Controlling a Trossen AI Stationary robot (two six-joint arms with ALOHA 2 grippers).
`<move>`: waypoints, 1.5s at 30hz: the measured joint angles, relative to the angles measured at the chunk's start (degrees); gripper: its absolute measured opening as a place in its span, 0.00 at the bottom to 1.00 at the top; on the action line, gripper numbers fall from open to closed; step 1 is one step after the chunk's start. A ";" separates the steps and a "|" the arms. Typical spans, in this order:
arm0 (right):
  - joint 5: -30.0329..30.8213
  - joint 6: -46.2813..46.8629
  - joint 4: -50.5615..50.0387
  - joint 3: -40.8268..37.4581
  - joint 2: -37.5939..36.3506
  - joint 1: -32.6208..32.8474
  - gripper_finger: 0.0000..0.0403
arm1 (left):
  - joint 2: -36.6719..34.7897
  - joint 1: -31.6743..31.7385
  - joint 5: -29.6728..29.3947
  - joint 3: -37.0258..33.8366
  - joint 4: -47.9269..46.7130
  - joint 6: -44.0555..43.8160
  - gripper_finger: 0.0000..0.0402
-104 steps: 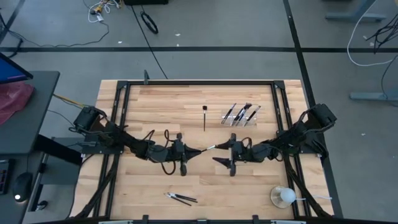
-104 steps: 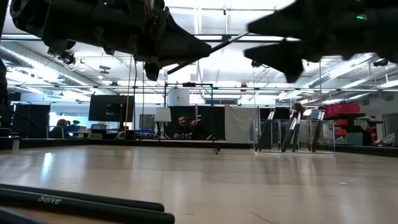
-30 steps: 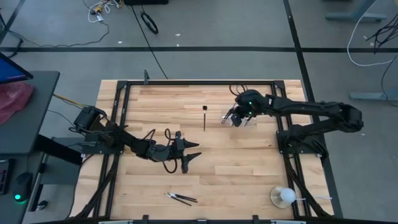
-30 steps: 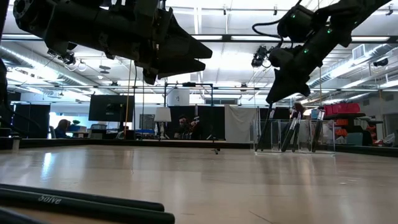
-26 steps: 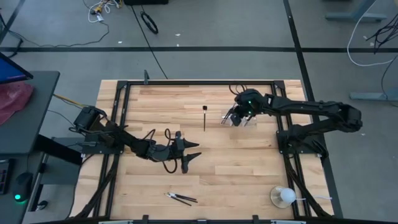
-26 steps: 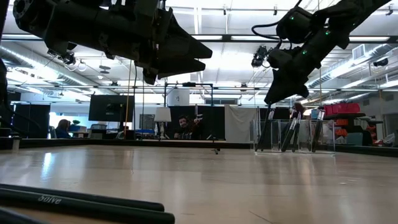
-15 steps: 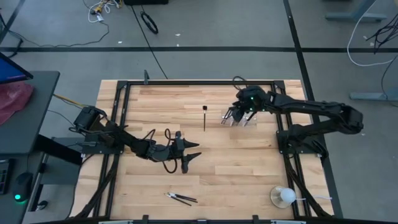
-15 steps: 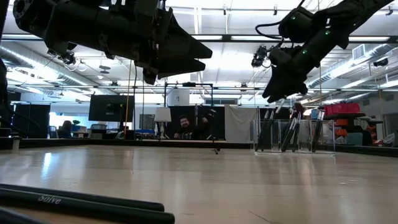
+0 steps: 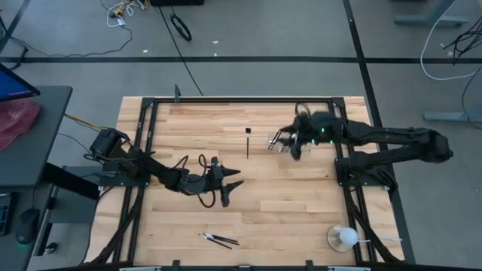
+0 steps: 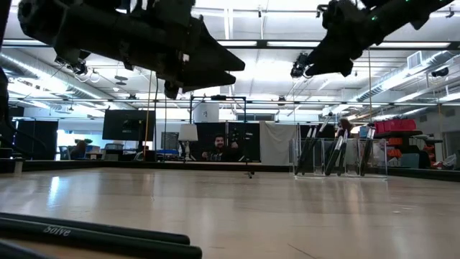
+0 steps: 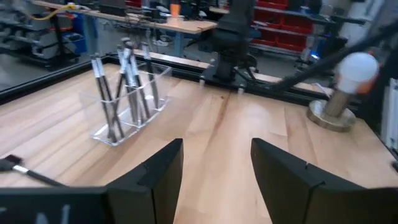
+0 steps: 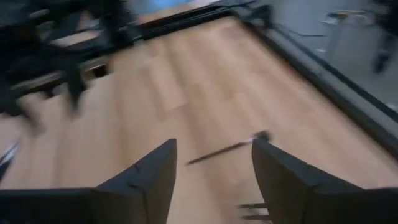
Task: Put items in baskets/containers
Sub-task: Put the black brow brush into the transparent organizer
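Note:
A clear plastic tray (image 11: 127, 102) stands at the far right of the table with several dark makeup brushes leaning upright in it; it also shows in the low view (image 10: 338, 158). My right gripper (image 9: 292, 149) hovers above the tray (image 9: 276, 141), open and empty, as the right wrist view (image 12: 211, 180) shows. One brush (image 9: 247, 141) lies on the table left of the tray. A few brushes (image 9: 218, 240) lie near the front edge. My left gripper (image 9: 235, 181) waits open and empty above the table's middle, as the left wrist view (image 11: 214, 168) shows.
A round metal base with a white ball (image 9: 343, 238) stands at the front right corner. A black frame (image 9: 226, 100) runs around the wooden table. People sit in the room beyond the far edge (image 10: 215, 152).
My right gripper has risen from just above the tray and drawn back a little toward the table's right edge, tipping from pointing down to more level. The brushes in the tray stay where they were. My left arm has kept still.

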 joint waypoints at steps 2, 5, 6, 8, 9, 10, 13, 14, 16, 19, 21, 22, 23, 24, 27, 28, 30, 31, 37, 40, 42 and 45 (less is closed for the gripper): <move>1.65 0.42 0.02 -0.94 0.32 5.39 0.49 | 0.85 0.99 -1.34 0.00 0.09 -1.61 0.49; 4.70 2.83 2.05 -3.54 2.05 13.86 0.46 | 3.64 3.39 -4.37 0.04 0.02 -5.56 0.49; 5.85 4.10 4.03 -4.74 2.78 16.50 0.45 | 4.77 4.32 -5.27 0.26 -0.24 -6.52 0.49; 7.34 6.47 8.92 -7.62 4.26 21.57 0.43 | 7.44 6.29 -5.96 1.39 -0.21 -6.90 0.49; 7.89 7.47 11.54 -9.03 4.96 23.96 0.42 | 8.75 7.26 -5.87 2.35 -0.14 -6.67 0.49; 8.30 8.38 14.44 -10.40 5.67 26.29 0.41 | 9.92 8.21 -5.59 3.21 -0.17 -6.36 0.49; 9.71 11.49 21.80 -13.54 6.93 32.56 0.38 | 13.29 10.89 -2.95 7.02 -2.43 -4.87 0.51; 10.73 12.40 23.84 -14.33 7.18 34.47 0.37 | 14.04 11.71 -2.71 8.34 -5.47 -5.12 0.52; 13.43 14.11 26.05 -15.28 7.37 37.98 0.35 | 15.67 13.43 -2.70 11.74 -13.12 -7.79 0.57; 19.50 15.10 27.22 -15.34 7.38 42.46 0.33 | 17.38 16.05 -3.70 16.70 -27.40 -13.94 0.62; 23.02 14.69 27.85 -15.34 7.38 44.50 0.31 | 18.30 17.79 -3.28 19.55 -34.64 -17.21 0.63; 24.20 14.34 28.12 -15.34 7.38 45.10 0.30 | 18.42 18.62 -2.94 20.21 -36.93 -18.05 0.63; 25.23 14.07 28.19 -15.34 7.38 45.53 0.29 | 19.11 19.31 -2.83 20.91 -37.01 -18.61 0.63; 26.01 13.75 28.31 -15.34 7.40 45.82 0.29 | 19.67 19.88 -1.96 21.48 -36.29 -18.59 0.63; 27.41 12.85 29.00 -15.32 7.38 45.94 0.27 | 20.83 21.28 -1.42 22.46 -35.82 -18.60 0.60; 27.86 12.81 28.93 -15.34 7.38 45.94 0.27 | 21.06 21.73 -0.74 22.60 -35.42 -18.59 0.59; 28.01 12.79 29.09 -15.33 7.38 45.94 0.26 | 21.65 22.63 0.42 22.58 -33.68 -18.65 0.57; 28.04 12.74 29.05 -15.34 7.38 45.93 0.26 | 22.18 22.94 0.76 22.60 -33.09 -18.65 0.56; 28.11 12.55 29.33 -15.34 7.38 45.92 0.25 | 22.76 25.28 0.71 22.56 -32.86 -18.55 0.49; 28.26 12.52 29.31 -15.34 7.38 45.92 0.25 | 23.32 26.34 2.51 22.64 -32.47 -17.20 0.43; 28.98 12.52 29.35 -15.34 7.38 45.92 0.25 | 23.22 26.86 4.46 22.71 -33.77 -16.86 0.37; 29.41 12.52 29.39 -15.34 7.40 45.90 0.25 | 23.66 27.06 5.57 22.83 -35.98 -16.61 0.27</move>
